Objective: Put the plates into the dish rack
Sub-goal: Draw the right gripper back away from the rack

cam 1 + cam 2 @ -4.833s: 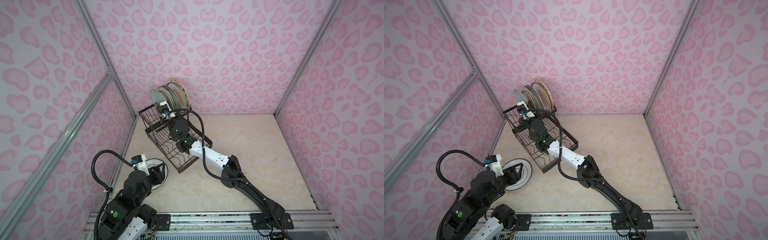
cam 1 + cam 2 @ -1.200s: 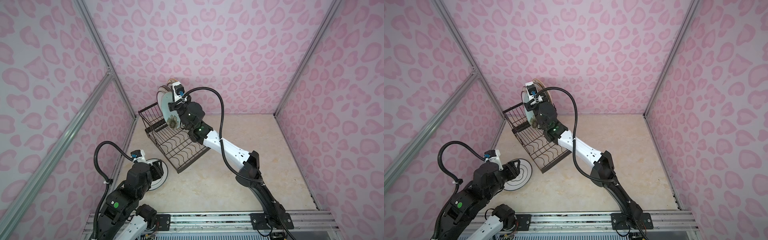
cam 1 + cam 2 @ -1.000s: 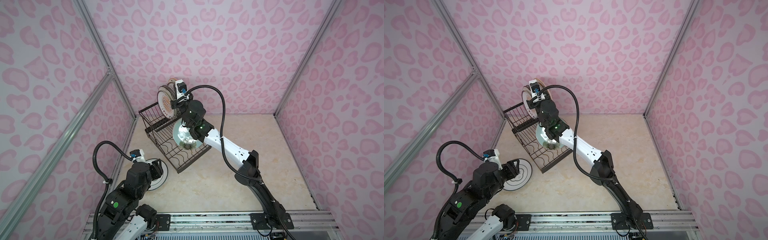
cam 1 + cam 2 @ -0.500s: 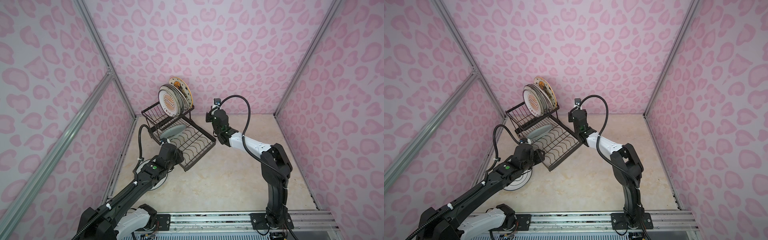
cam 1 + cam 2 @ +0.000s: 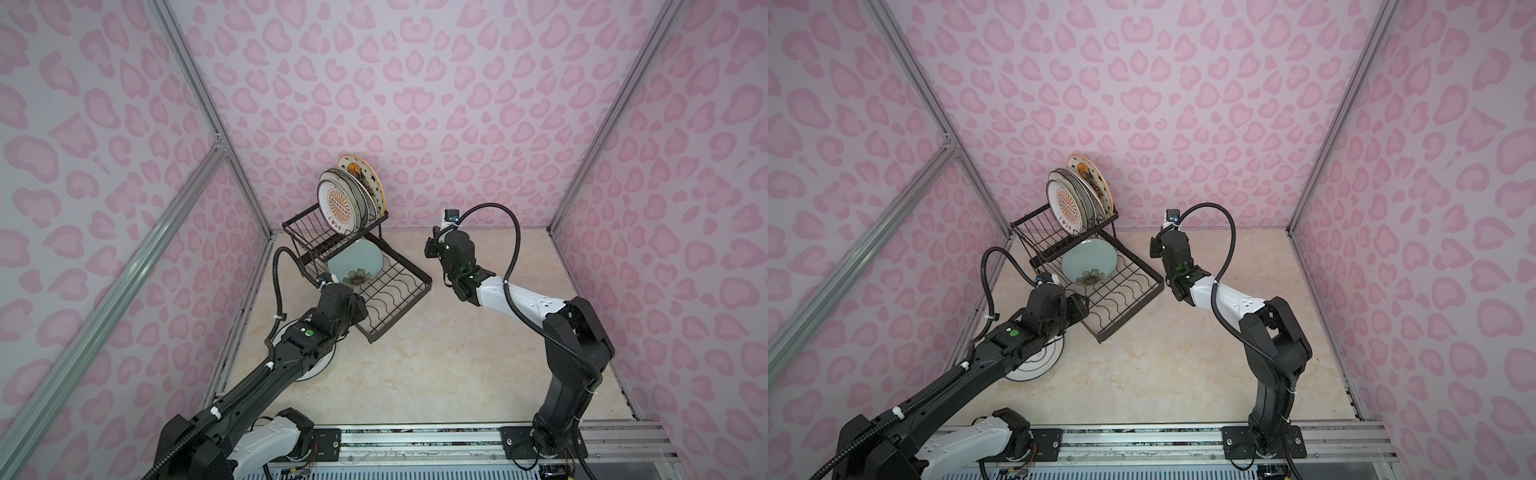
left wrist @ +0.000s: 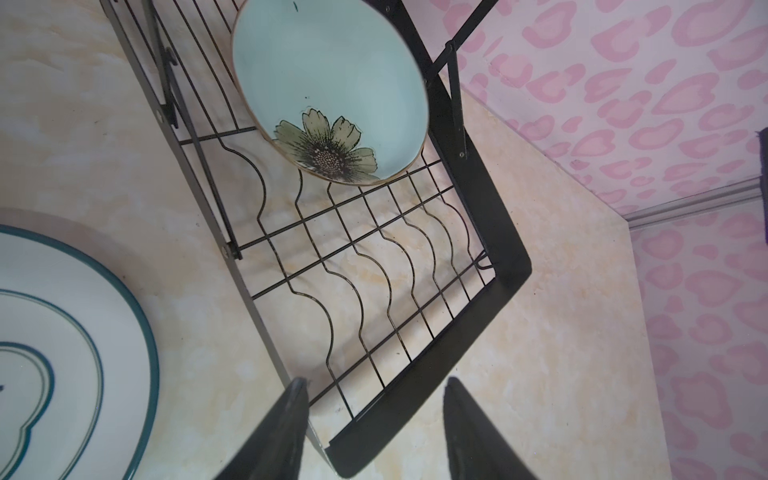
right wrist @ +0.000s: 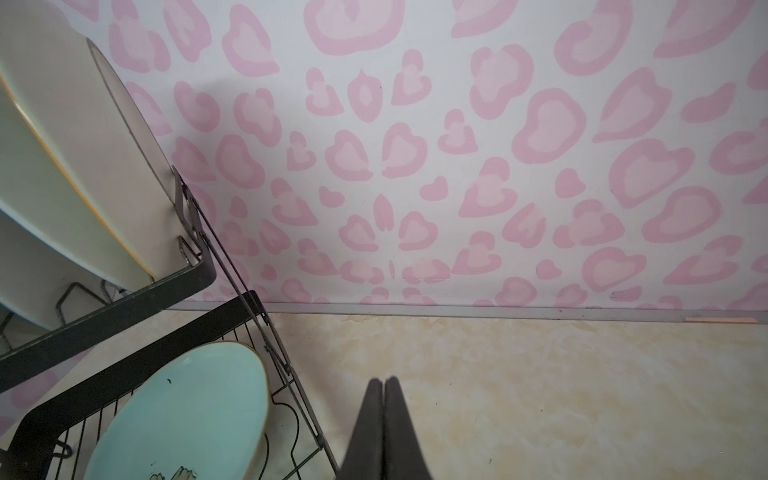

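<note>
On the dish rack (image 5: 400, 312) most plates (image 5: 340, 206) stood loaded, one ringed plate (image 6: 75, 316) lay outside; left gripper (image 6: 377, 382) part-open, right gripper (image 7: 384, 380) closed, both empty.

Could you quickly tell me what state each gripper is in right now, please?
Left gripper: open, holding nothing.
Right gripper: shut, holding nothing.
</note>
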